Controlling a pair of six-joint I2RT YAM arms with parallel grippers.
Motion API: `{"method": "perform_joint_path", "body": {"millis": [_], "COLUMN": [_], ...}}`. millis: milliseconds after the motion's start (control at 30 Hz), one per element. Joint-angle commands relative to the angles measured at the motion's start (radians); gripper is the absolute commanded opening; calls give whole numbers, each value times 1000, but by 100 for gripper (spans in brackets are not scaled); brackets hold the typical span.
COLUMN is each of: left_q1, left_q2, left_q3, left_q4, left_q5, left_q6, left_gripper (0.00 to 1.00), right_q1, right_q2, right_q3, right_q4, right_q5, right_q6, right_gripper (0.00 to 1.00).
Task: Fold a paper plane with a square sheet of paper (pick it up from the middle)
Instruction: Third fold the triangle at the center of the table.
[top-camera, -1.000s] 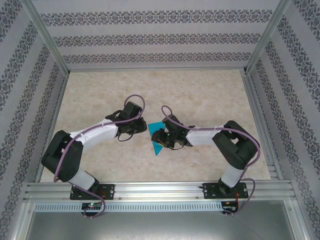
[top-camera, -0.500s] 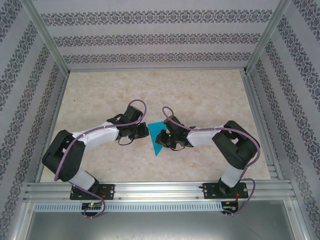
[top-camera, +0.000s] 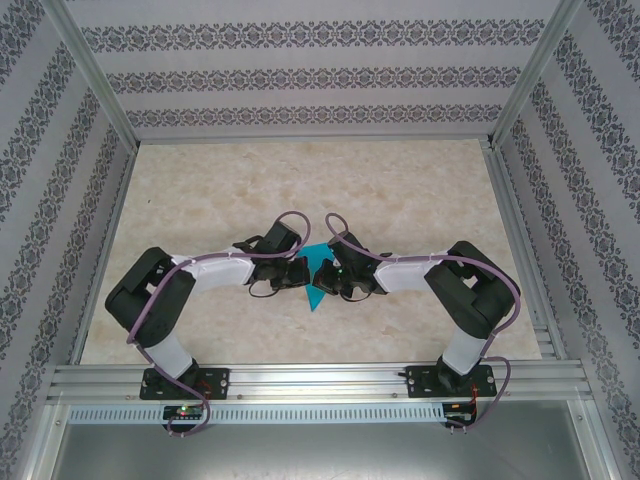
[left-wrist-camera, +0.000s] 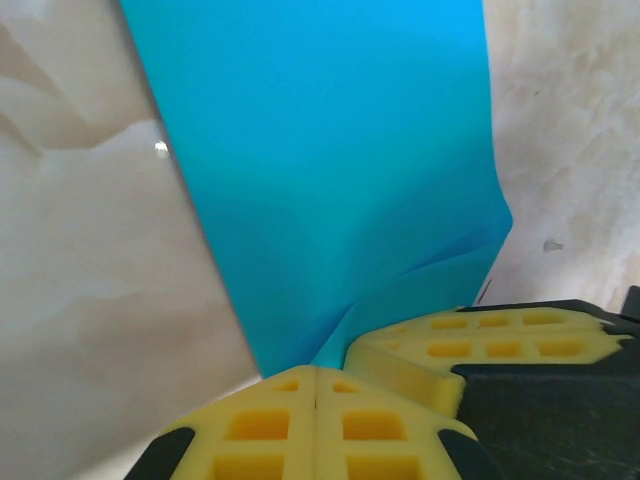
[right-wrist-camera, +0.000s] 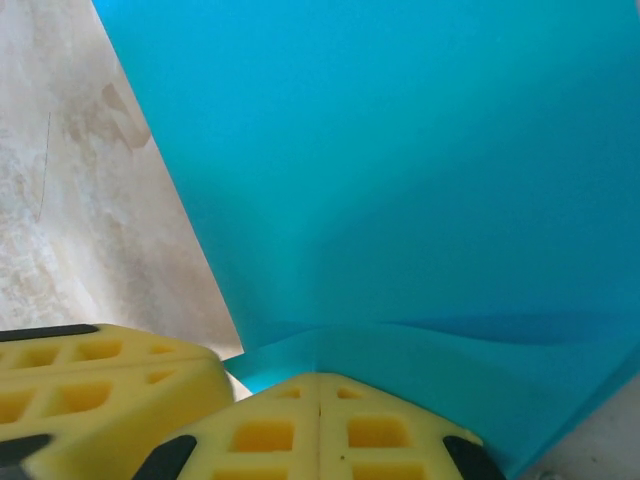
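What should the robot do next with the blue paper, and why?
Probably lift both hands a little, together. The left hand and right hand are each shut on the paper, side by side, and it looks low on the table. Rising evenly should keep it from tearing.

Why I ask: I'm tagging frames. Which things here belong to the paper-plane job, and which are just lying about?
Job:
- paper
- left gripper, shut on it
- right gripper, shut on it

Not the job (fixed surroundings):
- table
- walls
- frame
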Motion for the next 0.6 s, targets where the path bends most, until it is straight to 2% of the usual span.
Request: {"method": "perform_joint_path", "body": {"millis": [0,300,567], "left_q1": [-18,-22,-28], "left_q2": [24,56,75], "left_q3": [23,29,21], "left_q4": [43,8,-17], "left_q5": [16,-46,-79], "left_q6": [-15,-17,-20], "left_gripper": [0,0,0], "right_q1": [-11,-14,-20], "right_q2": [15,-4,-118], "right_q3": [-33,-39,-68], "right_q4": [-51,-37,39], "right_q5": [20,9,-47], "right_q6": [1,-13,-86], "right_gripper": [3,3,4]}}
